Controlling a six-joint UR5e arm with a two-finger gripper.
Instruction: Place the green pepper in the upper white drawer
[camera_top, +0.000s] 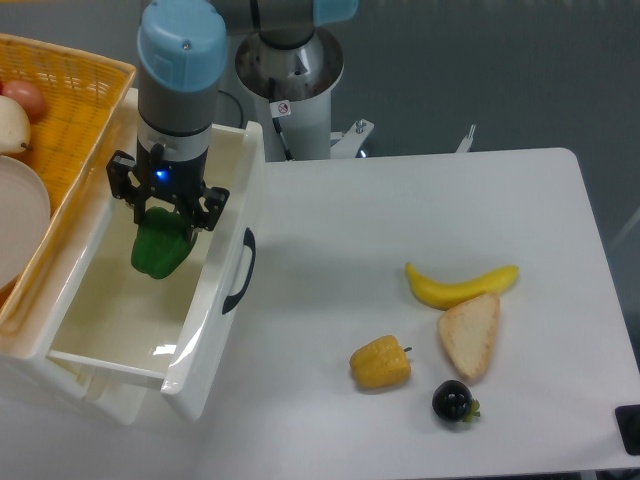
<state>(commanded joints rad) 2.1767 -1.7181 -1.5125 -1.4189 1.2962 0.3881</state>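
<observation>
The green pepper (160, 250) was pinched in the gripper (163, 208) over the open white drawer (215, 300), left of frame, apparently positioned for release inside.

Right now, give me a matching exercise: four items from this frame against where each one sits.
Items:
1. green pepper
2. banana
3. yellow pepper
4. orange basket

Places:
A. on the table, just above the bread slice
B. left of the white drawer
C. held in the gripper over the drawer
D. left of the dark fruit

Pairs: 1-C, 2-A, 3-D, 4-B
</observation>
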